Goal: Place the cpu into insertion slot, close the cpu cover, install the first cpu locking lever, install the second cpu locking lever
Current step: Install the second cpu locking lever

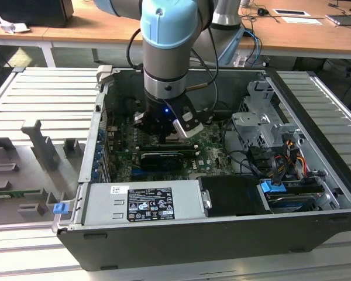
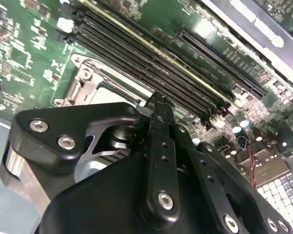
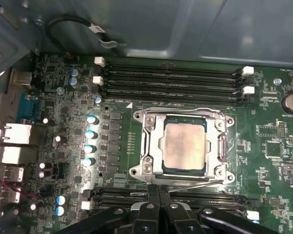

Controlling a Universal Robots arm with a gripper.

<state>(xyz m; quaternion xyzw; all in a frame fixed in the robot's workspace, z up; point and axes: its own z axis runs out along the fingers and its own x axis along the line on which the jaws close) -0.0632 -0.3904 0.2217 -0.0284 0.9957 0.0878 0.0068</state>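
Note:
In the first wrist view the cpu (image 3: 184,145) lies flat in the insertion slot (image 3: 228,148), its pale tan face up. The silver cpu cover (image 3: 151,146) lies closed around it, framing the chip. A thin metal locking lever (image 3: 195,184) runs along the socket edge nearest my gripper (image 3: 154,187), whose black fingers stand shut together with their tips at that lever's end. Another thin wire lever (image 3: 185,110) follows the far edge. In the second wrist view my gripper (image 2: 158,105) hovers over the socket's corner (image 2: 88,85). In the exterior view my gripper (image 1: 164,126) reaches down into the open computer case.
Long black memory slots (image 3: 171,80) flank the socket on both sides. Blue-topped capacitors (image 3: 89,139) stand beside it. The case holds a grey power supply (image 1: 143,202), a metal drive cage (image 1: 263,123) and bundled cables (image 1: 281,158). Case walls (image 1: 99,117) close in around the arm.

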